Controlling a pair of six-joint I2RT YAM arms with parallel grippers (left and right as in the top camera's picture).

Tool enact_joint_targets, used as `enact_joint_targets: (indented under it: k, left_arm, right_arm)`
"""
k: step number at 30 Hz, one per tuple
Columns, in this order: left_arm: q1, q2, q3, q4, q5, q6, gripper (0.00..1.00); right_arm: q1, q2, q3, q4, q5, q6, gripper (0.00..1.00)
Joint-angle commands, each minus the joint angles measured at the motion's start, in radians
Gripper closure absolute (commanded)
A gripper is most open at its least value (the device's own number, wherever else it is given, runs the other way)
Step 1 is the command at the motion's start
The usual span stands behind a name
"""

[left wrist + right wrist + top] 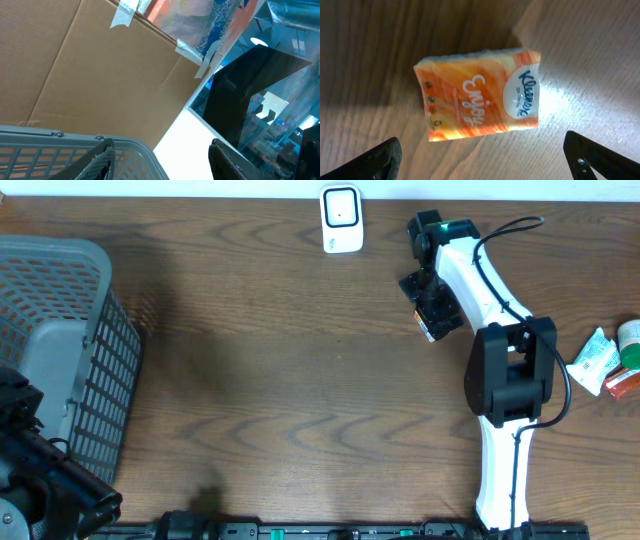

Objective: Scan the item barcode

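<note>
Right jaws wide open, empty. Right wrist: tissue pack (477, 95) flat on surface (600, 60), ahead between fingers (382, 160), long side across gap. Overhead: right arm (500, 370) over pack, left arm (40, 470) far off by basket (115, 380). Left wrist: left jaws apart, empty.

Orange tissue pack (477, 95) (white lettering), grey mesh basket (115, 370).

The orange tissue pack (477, 95) reads "Kleenex" and "Enjoy".
</note>
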Motion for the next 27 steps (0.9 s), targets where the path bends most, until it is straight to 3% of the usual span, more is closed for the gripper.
enact_joint_targets:
  k: [1,5,11,21,27]
  left_arm:
    - [-0.002,-0.002,-0.002,0.003,-0.003,-0.004,0.39]
    - [-0.002,-0.002,-0.002,0.004,-0.003,-0.004,0.39]
    - [-0.002,-0.002,-0.002,0.004,-0.003,-0.004,0.39]
    - [-0.002,-0.002,-0.002,0.003,-0.003,-0.004,0.39]
    - [-0.002,-0.002,-0.002,0.004,-0.003,-0.004,0.39]
  right_arm:
    - [-0.035,0.003,-0.014,0.026,0.021,-0.01,0.01]
    - [-0.065,0.005,-0.04,0.052,0.023,-0.014,0.01]
    - [-0.076,0.005,-0.081,0.16,-0.013,-0.139,0.01]
    - [-0.056,0.005,-0.221,0.282,-0.048,-0.14,0.02]
    - [-0.058,0.004,-0.229,0.279,-0.048,-0.144,0.42]
